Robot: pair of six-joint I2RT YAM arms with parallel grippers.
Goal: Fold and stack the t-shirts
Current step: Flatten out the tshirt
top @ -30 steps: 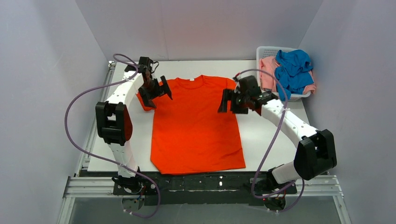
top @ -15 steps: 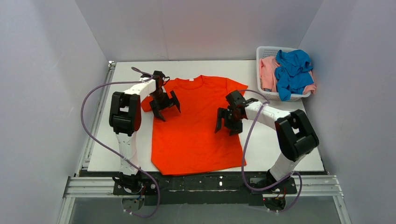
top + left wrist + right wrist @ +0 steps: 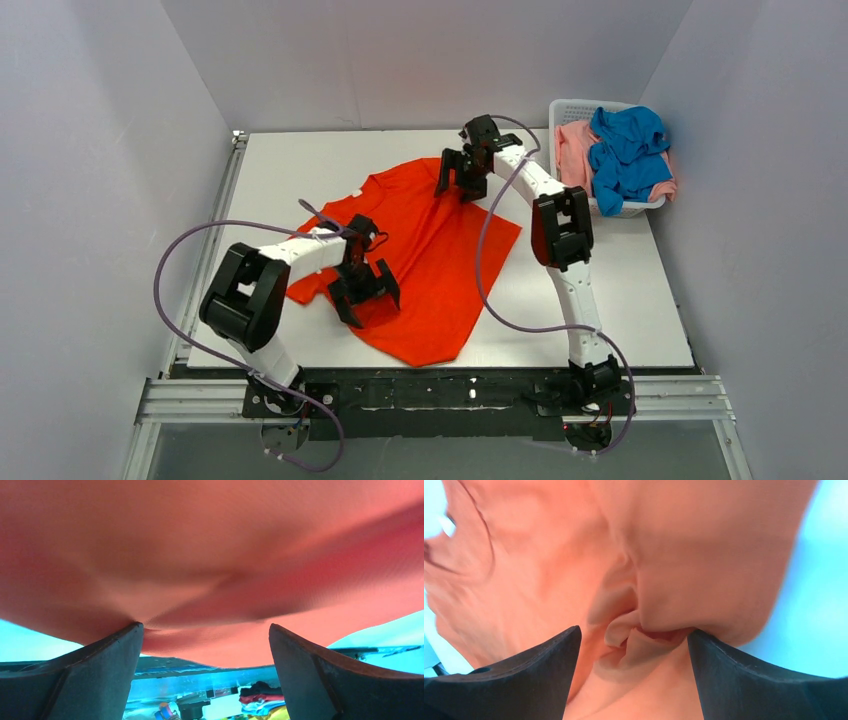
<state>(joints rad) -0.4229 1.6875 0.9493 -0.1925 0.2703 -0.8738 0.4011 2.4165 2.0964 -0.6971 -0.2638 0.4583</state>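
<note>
Resting my left hand [image 3: 366,300] and right hand [image 3: 460,188], both spread wide, on the orange shirt [image 3: 430,270], I am risking bunching the cloth when closing.

Looks like a lab test cell from my end: plain grey panels [image 3: 90,150] box in the white table [image 3: 280,170] on three sides, aluminium rail frame [image 3: 680,395] along the near edge.

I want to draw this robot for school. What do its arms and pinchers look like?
The left arm and right arm are white tubes with chunky black joints. The left gripper and right gripper are black, each with two wedge-shaped fingers. A thin purple-grey cable loops beside each arm.
</note>
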